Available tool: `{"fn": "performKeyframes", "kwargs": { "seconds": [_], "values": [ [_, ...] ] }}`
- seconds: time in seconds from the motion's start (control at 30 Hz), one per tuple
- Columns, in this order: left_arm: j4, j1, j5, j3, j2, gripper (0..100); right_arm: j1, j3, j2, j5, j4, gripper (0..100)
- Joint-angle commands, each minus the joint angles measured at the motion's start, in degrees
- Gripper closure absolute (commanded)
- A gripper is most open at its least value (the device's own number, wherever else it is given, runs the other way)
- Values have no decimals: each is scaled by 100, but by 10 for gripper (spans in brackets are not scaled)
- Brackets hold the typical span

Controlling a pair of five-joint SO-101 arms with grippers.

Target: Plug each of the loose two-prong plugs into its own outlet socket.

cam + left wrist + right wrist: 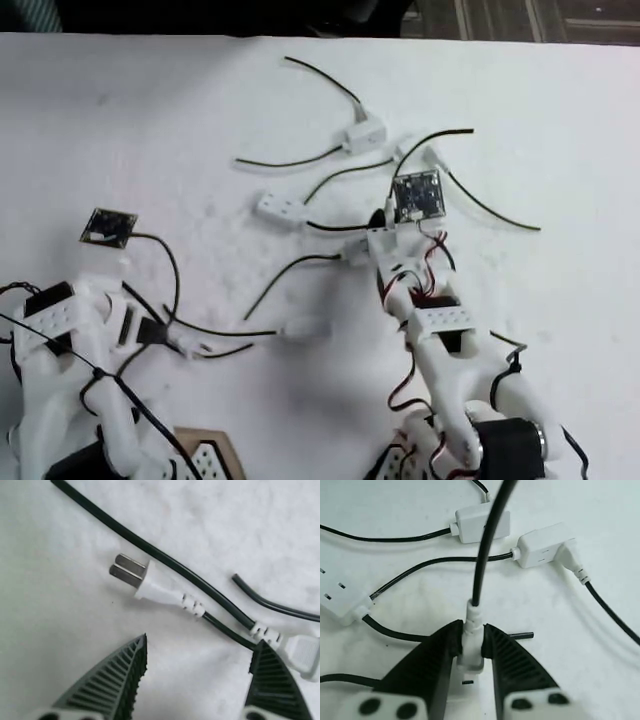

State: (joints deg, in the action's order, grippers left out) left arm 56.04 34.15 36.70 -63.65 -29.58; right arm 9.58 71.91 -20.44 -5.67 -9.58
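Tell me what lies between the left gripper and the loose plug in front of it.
Bare table only, seen in the left wrist view: the open left gripper sits short of the loose plug, nothing between them.

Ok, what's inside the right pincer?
A white plug, clamped in the right pincer, its black cord rising out. Its prongs are covered by the pincer and cannot be seen.

White table (570,90), loose two-prong plug (152,582), white outlet sockets (482,524), black cords (100,514) scattered
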Motion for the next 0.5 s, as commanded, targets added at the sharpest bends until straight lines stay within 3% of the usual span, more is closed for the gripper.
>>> {"fn": "performKeyframes", "kwargs": {
  "seconds": [0.0,0.47],
  "values": [
    [-53,13,-62,-9,-189,672,48,-53,251,0,-101,982],
    [-53,13,-62,-9,-189,672,22,-123,259,-9,198,982]
  ]
}}
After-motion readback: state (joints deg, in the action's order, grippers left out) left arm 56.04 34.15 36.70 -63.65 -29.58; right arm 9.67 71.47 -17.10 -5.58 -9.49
